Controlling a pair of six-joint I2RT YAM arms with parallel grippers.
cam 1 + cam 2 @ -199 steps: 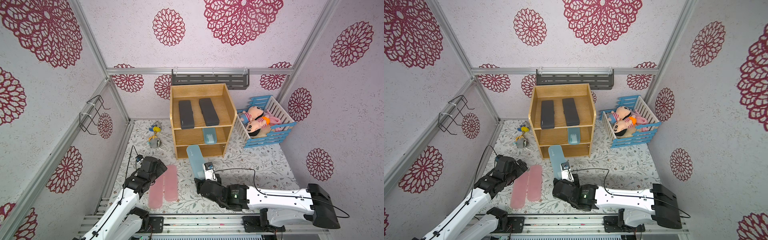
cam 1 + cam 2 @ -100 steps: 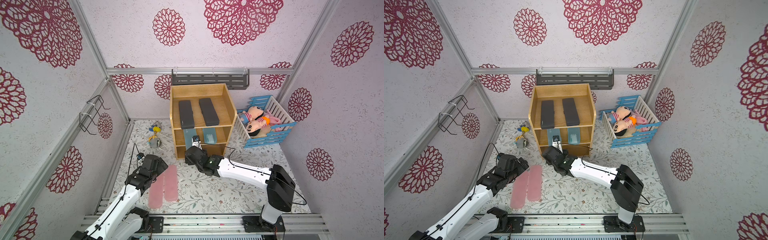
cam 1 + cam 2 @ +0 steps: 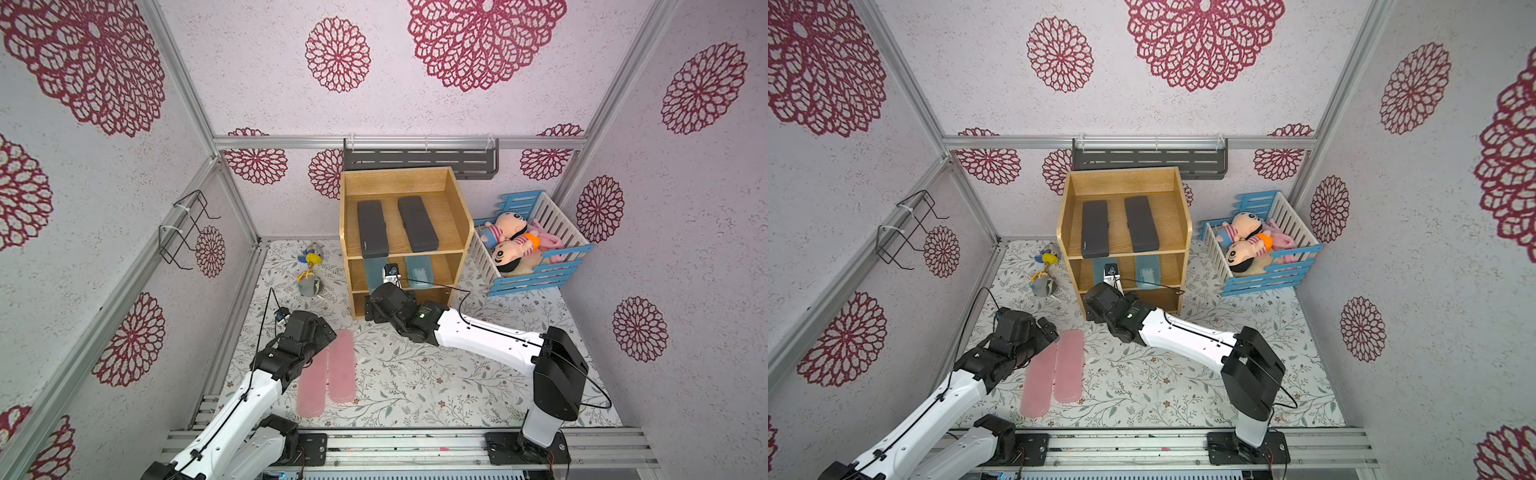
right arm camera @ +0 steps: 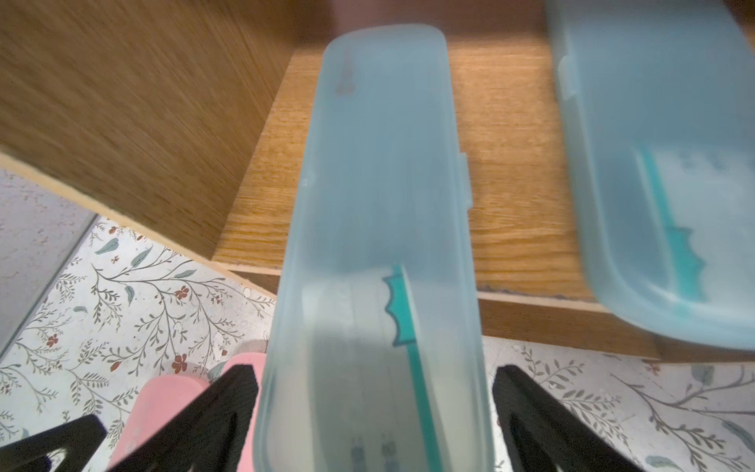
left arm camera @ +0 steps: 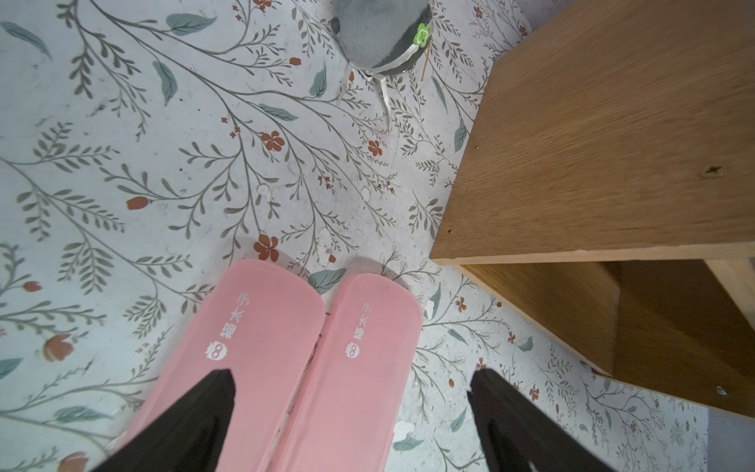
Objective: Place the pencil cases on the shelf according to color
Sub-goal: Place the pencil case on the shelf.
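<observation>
Right gripper [image 4: 376, 367] agape astride teal case [image 4: 380, 184] on shelf [image 4: 510, 204], seemingly loose; left gripper [image 5: 351, 372] agape

Shelf [image 3: 343, 216]: light wood, three levels, at my 12 o'clock.
Black cases [image 3: 372, 227]: two, flat on top level.
Teal cases [image 3: 419, 270]: both on middle level, near ends overhanging.
Pink cases [image 3: 341, 365]: I see two touching, at shelf's 7 o'clock.

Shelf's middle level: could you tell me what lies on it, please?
Two teal cases lie there side by side, one jutting out within the open right gripper. In both top views, the top level covers their far ends.
</observation>
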